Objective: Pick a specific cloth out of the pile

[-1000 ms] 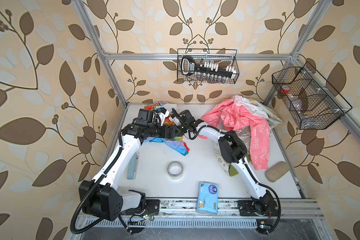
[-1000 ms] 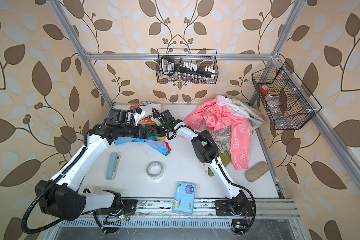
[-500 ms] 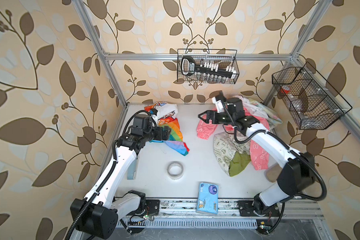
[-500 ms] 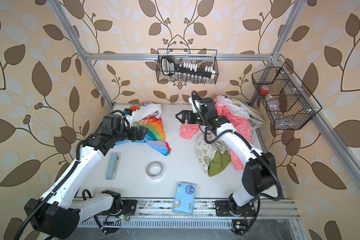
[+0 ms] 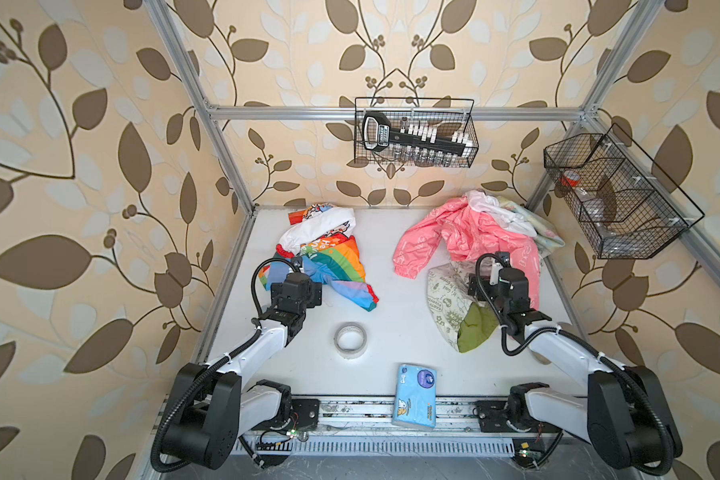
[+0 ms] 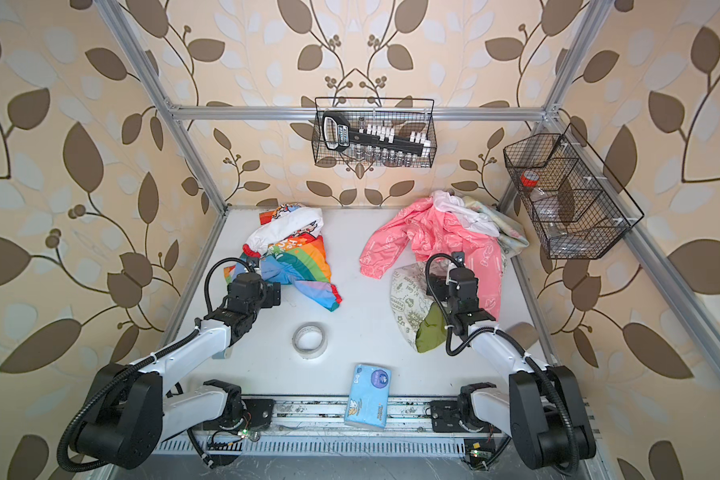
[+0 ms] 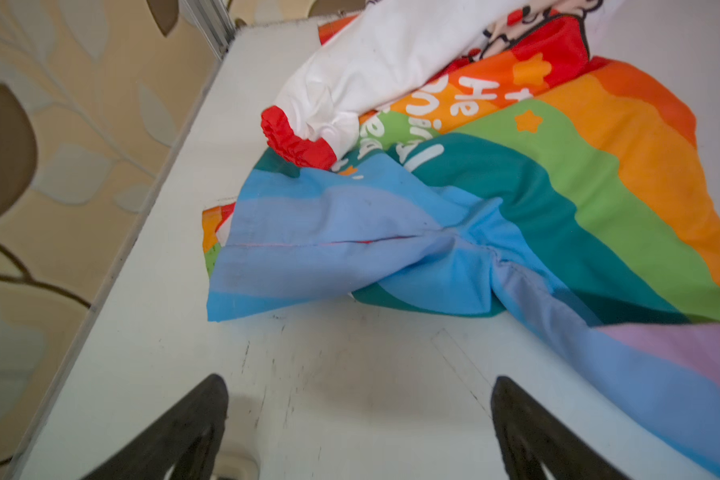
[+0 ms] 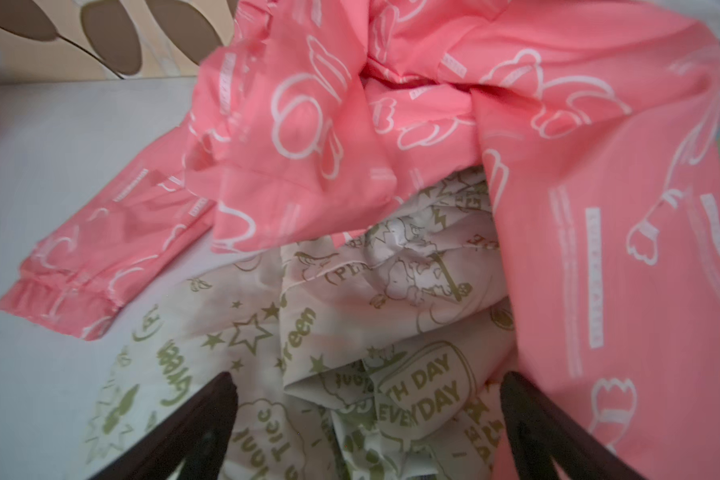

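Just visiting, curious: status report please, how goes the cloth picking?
Left end effector open, empty, beside the cloth. Right end effector open above the pile. Cloth lies apart from pile, nothing on it.

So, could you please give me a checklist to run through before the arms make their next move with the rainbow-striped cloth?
1. Separation: the cloth lies apart from the pile, with bare table between them: ok.
2. Left side: the left gripper is open and empty, over bare table beside the cloth's blue edge: ok.
3. Right side: the right gripper is open and grips nothing: ok.
4. Clearance: whether the right gripper is clear of the cream cloth below it: cannot tell.
5. Clutter: the tape roll and the tissue pack lie apart from the cloth: ok.
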`<state>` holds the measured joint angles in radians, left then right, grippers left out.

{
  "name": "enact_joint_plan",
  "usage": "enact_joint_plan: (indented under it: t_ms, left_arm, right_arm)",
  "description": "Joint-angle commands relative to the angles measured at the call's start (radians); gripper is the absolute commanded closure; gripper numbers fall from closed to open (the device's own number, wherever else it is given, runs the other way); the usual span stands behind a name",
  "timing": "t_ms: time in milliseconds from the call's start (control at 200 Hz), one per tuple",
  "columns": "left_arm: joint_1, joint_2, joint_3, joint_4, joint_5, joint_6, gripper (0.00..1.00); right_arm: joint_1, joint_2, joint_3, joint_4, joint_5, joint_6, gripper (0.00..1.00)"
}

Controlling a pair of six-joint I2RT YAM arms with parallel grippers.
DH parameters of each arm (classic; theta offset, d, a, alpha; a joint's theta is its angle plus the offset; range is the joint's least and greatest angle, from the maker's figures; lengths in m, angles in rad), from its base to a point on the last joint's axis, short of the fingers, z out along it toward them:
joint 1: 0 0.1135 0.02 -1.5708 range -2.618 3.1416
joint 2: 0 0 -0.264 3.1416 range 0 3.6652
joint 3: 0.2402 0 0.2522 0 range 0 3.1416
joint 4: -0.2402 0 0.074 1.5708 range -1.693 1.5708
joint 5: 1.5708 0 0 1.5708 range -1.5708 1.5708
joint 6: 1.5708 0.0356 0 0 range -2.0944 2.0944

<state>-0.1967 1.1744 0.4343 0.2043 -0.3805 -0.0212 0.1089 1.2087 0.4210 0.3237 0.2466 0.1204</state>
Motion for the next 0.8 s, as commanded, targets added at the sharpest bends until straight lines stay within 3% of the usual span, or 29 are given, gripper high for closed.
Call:
enact_joint_plan:
  t_ms: [0,95,375,450,645,795]
  left_arm:
    - [0.002,0.047,-0.045,0.299,-0.056,0.015,0.01]
    - [0.003,0.118,-0.071,0.401,-0.032,0.004,0.01]
    - [0.064,0.253,-0.117,0.634,0.023,0.014,0.01]
    - [0.072,0.33,-0.119,0.698,0.049,0.025,0.01]
    - [0.151,0.325,-0.064,0.568,0.129,-0.04,0.01]
    - [0.154,0.328,-0.059,0.561,0.132,-0.039,0.01]
  right_arm:
    - [-0.015,0.059,-0.079,0.322,0.076,-0.049,0.0]
    - [-0.027,0.113,-0.138,0.504,0.054,-0.054,0.0]
    - [-0.06,0.249,-0.182,0.776,-0.004,-0.068,0.0]
    - [-0.11,0.279,-0.203,0.821,-0.08,-0.036,0.0]
    - [-0.136,0.29,-0.194,0.822,-0.16,-0.041,0.0]
    - [-0.138,0.29,-0.193,0.82,-0.162,-0.041,0.0]
